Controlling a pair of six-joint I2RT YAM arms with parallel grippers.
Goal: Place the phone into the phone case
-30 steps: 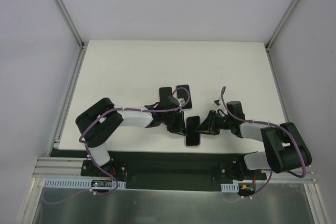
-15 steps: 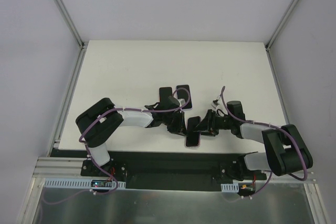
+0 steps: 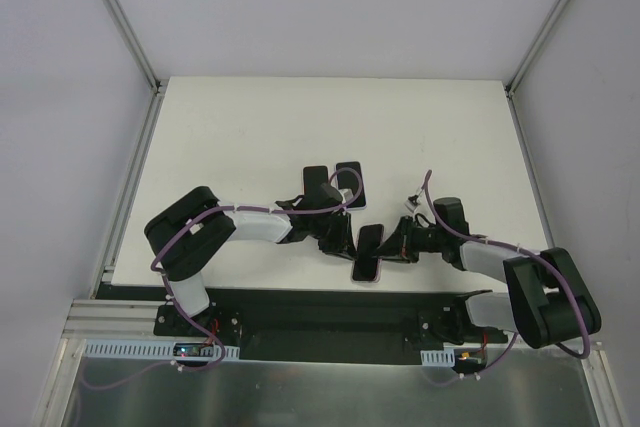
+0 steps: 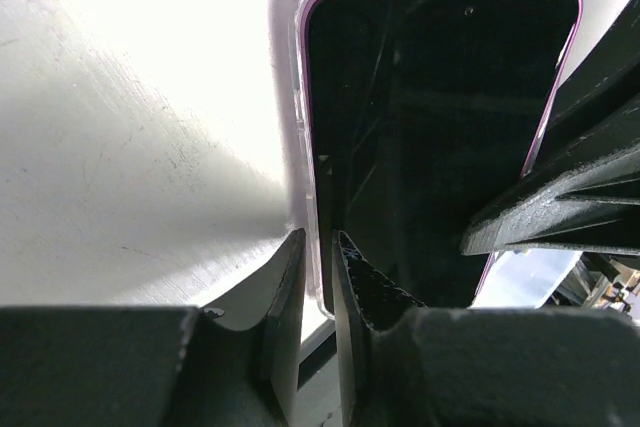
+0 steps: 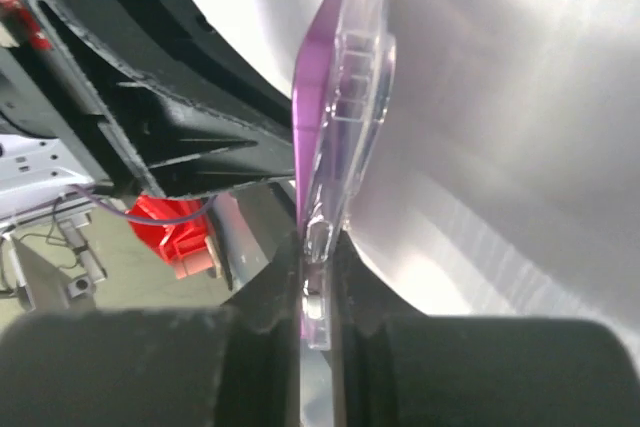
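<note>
Top cam: fixed, high at the rear, looks down over the whole table (image 3: 250, 127). Wrist cams: very close, low, facing in from opposite sides. All three share the phone (image 3: 368, 262).

No readable writing in any view.

No text, brand or number can be made out on the dark glass screen of the purple-edged phone (image 4: 430, 127) or on the clear plastic phone case (image 5: 357, 77). The small green-and-red circuit board (image 3: 187, 350) at the left arm's base is too small to be read.
</note>
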